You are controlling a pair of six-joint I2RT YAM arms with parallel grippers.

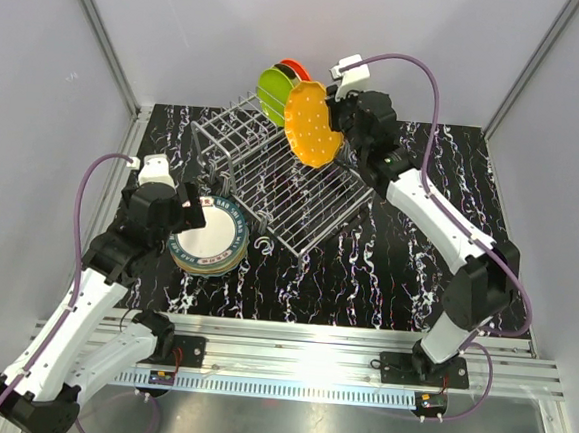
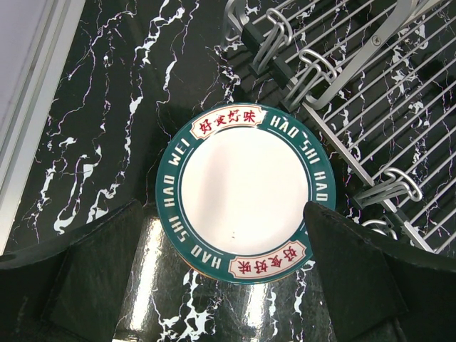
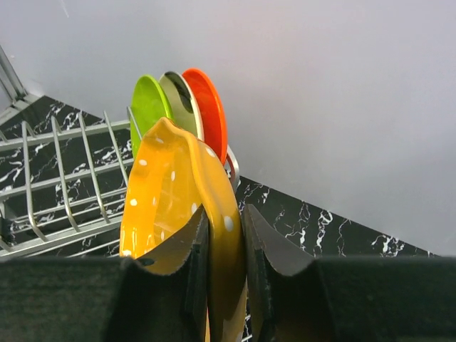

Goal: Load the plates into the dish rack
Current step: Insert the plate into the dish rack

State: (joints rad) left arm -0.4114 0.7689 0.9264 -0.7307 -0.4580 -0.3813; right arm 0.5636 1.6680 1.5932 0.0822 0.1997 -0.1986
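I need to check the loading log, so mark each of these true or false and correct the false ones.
1. The right jaws are shut on the dotted orange plate. True.
2. The left jaws grip the teal-rimmed white plate. False: they stand open above it and hold nothing.
3. The lime green plate stands on edge in the dish rack. True.
4. The red-orange plate lies flat on the table. False: it stands in the rack, behind the lime green one.
5. The teal-rimmed white plate tops a stack on the table beside the rack. True.
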